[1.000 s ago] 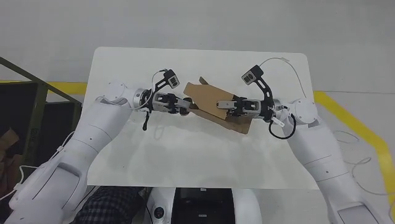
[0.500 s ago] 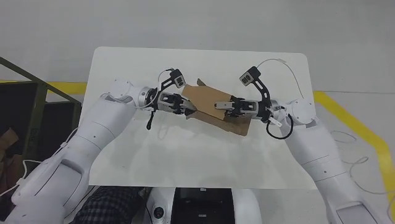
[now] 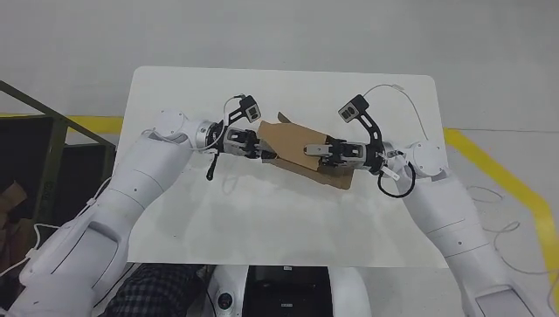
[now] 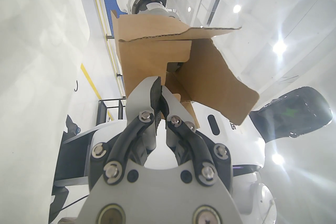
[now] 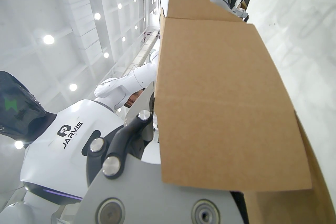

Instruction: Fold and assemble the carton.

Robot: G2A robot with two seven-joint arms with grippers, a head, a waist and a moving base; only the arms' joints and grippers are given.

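Carton [image 3: 293, 138] is sitting over the table's [image 3: 262, 221] middle. The left end effector [image 4: 160, 97] is shut on nothing. The right end effector [image 3: 313, 149] is clamped on the edge of a carton panel.

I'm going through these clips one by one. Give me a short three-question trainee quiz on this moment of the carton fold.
1. True or false: the carton lies flat on the table with no gripper touching it.
2. What is the left gripper closed on?
A) a cable
B) the edge of a carton panel
C) nothing
3. Fill in: in the left wrist view, the flaps at the carton's near end are ____ (open/sealed).

Key: 1 false; 2 C; 3 open.
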